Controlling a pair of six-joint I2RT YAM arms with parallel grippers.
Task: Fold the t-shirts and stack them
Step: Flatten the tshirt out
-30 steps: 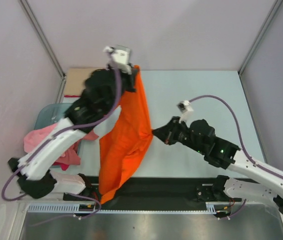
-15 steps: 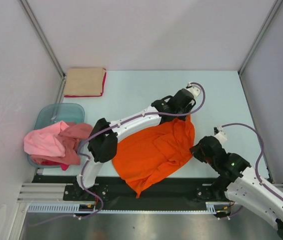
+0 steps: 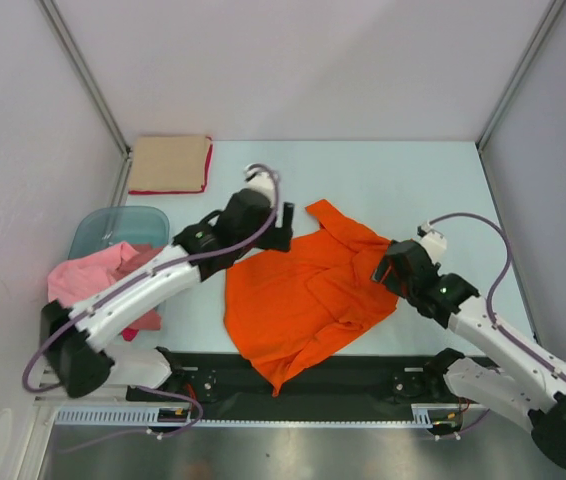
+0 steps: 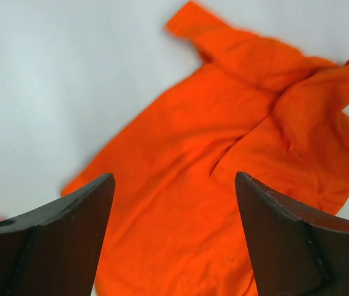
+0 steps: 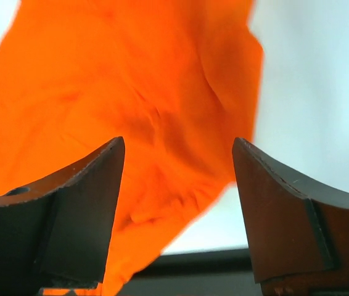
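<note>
Orange t-shirt (image 3: 303, 300), L pincer (image 3: 283, 230) wide (empty) at top-left edge, R pincer (image 3: 385, 270) wide at rt edge.

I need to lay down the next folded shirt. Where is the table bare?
Widest free patch: the far right of the table, behind the orange shirt and the right claw. A narrower strip runs from the folded tan shirt to the left claw. The left edge is crowded by the tub and pink shirt heap.
</note>
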